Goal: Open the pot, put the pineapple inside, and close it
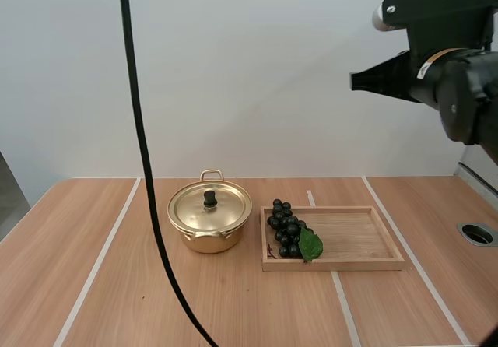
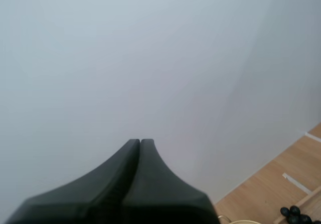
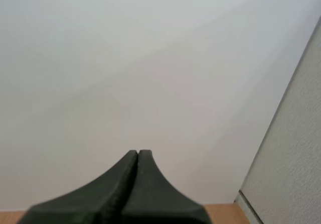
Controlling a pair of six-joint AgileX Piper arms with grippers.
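A gold pot point(image 1: 208, 221) stands on the table with its lid point(image 1: 210, 206) on, black knob upright. To its right, a bunch of dark grapes point(image 1: 288, 237) with a green leaf lies at the left end of a wooden tray point(image 1: 366, 238); no pineapple is in view. My right gripper point(image 1: 355, 81) is held high above the table's right side, pointing left, far from the pot. Its fingers lie together as one dark wedge point(image 3: 137, 152), shut on nothing. My left gripper point(image 2: 140, 141) is likewise shut on nothing, raised well above the table.
White tape lines run front to back across the wooden table point(image 1: 93, 238). A round hole point(image 1: 477, 233) is set in the table near its right edge. A white wall stands behind the table.
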